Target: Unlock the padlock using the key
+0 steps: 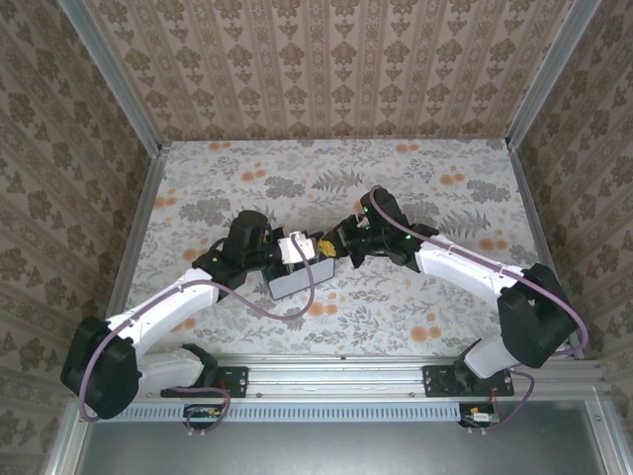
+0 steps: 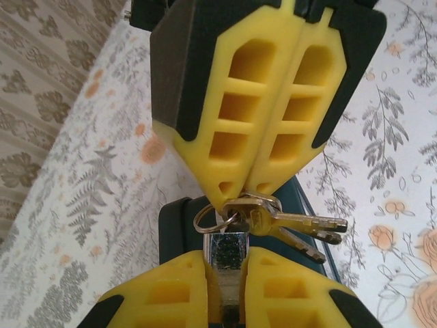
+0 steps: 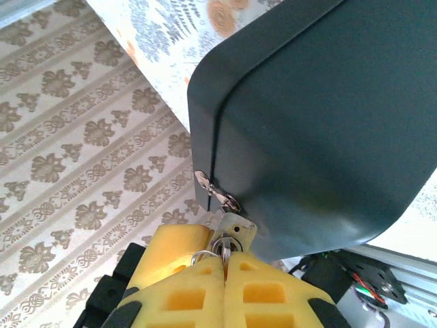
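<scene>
A small silver padlock [image 2: 229, 249] hangs from the latch [image 3: 215, 188] of a dark blue-grey box [image 3: 321, 123]. My left gripper [image 2: 229, 277] is shut on the padlock's body from both sides. My right gripper [image 3: 224, 258] is shut on the key [image 3: 224, 244], whose blade sits in the keyhole on the padlock's [image 3: 235, 227] bottom face. Seen from the left wrist, the right gripper [image 2: 240, 195] comes down from above, and three spare keys [image 2: 304, 225] dangle from the key ring [image 2: 205, 220]. From above, both grippers meet at the box's [image 1: 292, 283] far right corner.
The box stands mid-table on the flowered cloth [image 1: 445, 198]. Patterned walls [image 1: 326, 59] close in the back and both sides. The metal rail [image 1: 336, 366] with the arm bases runs along the near edge.
</scene>
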